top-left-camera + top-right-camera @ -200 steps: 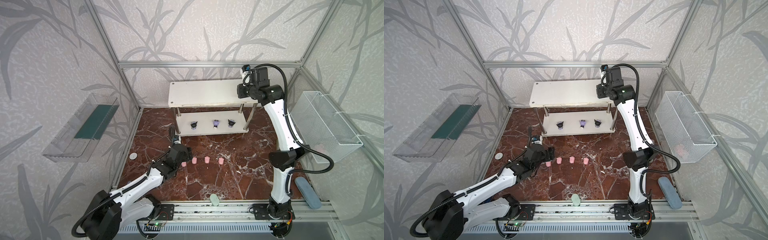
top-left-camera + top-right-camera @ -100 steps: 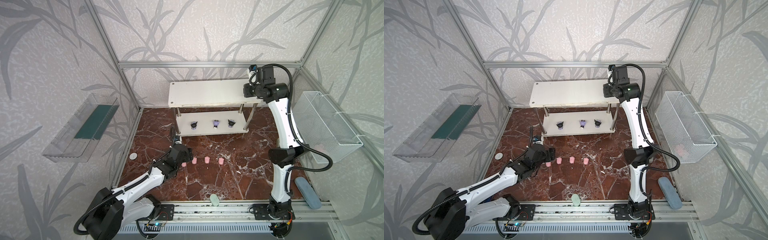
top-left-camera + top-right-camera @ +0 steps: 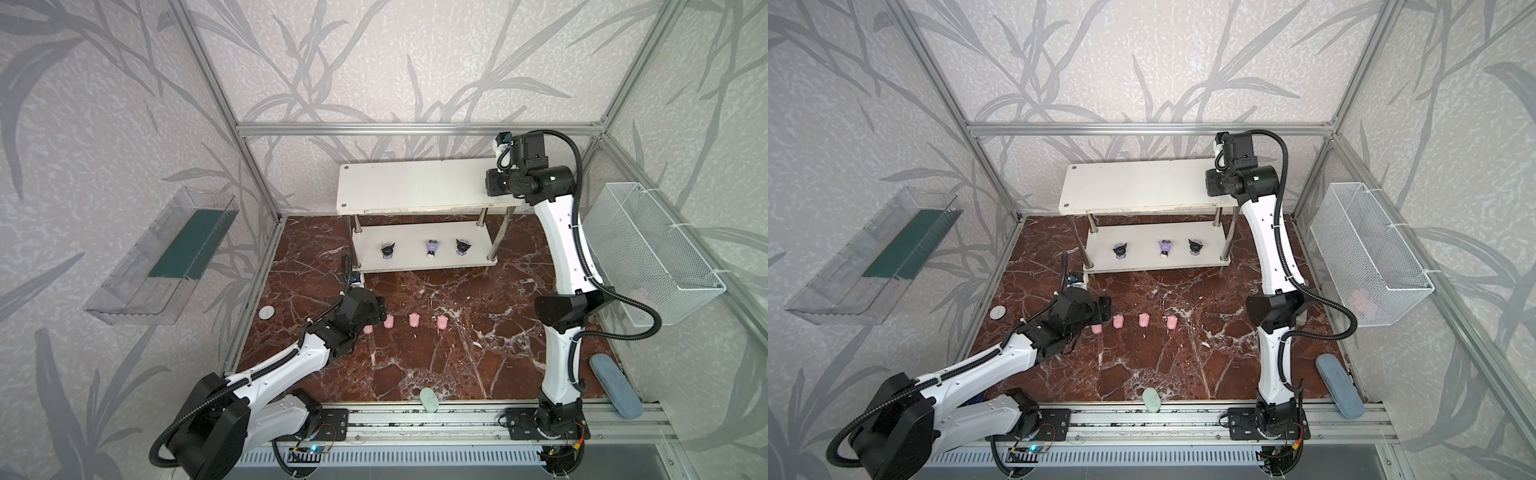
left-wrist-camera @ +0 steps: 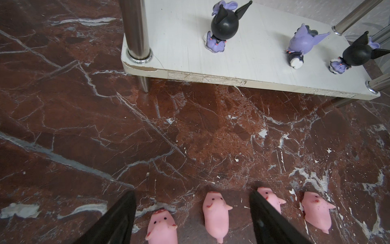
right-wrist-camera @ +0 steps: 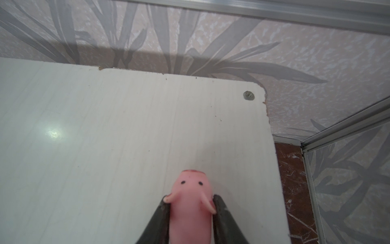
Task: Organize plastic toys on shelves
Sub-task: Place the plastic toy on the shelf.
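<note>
The white rack stands at the back of the tabletop: two boards, chrome posts, screws in the corners. On the lower board three little toys stand in a spaced row: a black-and-lilac figurine, a purple figurine, then a second black-and-lilac figurine. Out front on the marble, four pink pigs lie in a line, snouts toward the rack. And the fifth pig is pinched at its sides by the right hand over the top board, near a screwed corner.
</note>
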You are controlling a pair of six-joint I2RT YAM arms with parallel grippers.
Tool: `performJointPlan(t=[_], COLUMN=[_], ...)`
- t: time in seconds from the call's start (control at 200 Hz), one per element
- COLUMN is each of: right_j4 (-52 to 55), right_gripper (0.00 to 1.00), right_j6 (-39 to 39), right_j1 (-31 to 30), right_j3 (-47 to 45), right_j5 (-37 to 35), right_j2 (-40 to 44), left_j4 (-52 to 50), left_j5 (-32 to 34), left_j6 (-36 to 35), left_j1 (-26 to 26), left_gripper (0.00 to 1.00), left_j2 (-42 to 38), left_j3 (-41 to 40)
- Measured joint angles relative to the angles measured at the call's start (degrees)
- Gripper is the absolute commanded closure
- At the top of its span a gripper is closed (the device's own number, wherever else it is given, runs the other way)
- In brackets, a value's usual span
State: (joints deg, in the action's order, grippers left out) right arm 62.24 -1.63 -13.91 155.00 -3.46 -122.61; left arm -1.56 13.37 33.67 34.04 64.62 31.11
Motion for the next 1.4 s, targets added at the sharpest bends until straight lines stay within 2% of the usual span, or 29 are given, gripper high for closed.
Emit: performJointPlan(t=[0.585,0.8,0.97,1.07,1.4], right_j4=[0.39,-1.99,-4.68,-8.44,-29.18], right_gripper=[0.44,0.42,0.42,0.42,0.45], right_j6=[0.0,0.15,0.55,0.68,-1.77], right_j1=[0.0,0.13,0.26,0.26,-2.1], right_j3=[1.4,1.42,-0.76,-9.31,-56.22], right_j5=[0.63,1.33,2.62,4.0,5.86], right_j2=[-1.01,0.9,6.56,14.56,50.51], left_j4=[0.39,0.59,0.79,0.79,0.81], left_j5=[-0.07,-0.07,-0.07,-0.04,-0.04], left_j6=[0.0,0.0,0.33,0.48,0.57], left_j1=[-0.39,-0.44,-0.63,-0.7,-0.79], left_gripper=[0.17,0.17,0.17,0.17,0.17], left_j2=[0.85,1.36,1.51,1.51,1.42], left_j3=[0.0,0.0,0.0,0.0,0.0])
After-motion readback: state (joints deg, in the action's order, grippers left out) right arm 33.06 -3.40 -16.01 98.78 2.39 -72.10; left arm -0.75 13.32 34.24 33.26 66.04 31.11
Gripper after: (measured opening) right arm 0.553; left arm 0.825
